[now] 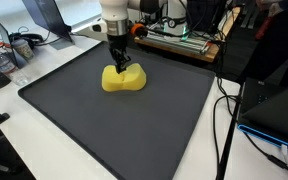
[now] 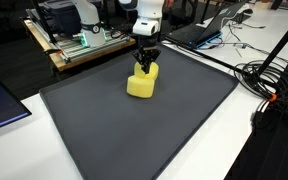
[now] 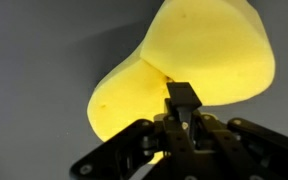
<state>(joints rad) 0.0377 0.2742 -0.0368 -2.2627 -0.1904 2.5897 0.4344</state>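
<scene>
A white lab counter (image 1: 29, 145) carries a dark mat (image 1: 74, 110). On it, directly beneath the claw (image 1: 121, 64), lies a soft yellow foam piece (image 1: 124, 80), and the claw is closed tight onto its middle crease. A centred, gentle pinch seems wisest, lest the foam tear or slip. Cables (image 1: 222, 110) trail beside the mat. No writing is legible.

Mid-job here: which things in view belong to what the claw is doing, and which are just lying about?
In hand: claw, pinched shut on the yellow foam piece; dark mat beneath it.
Lying about: cables beside the mat; wooden board with electronics behind it.
</scene>
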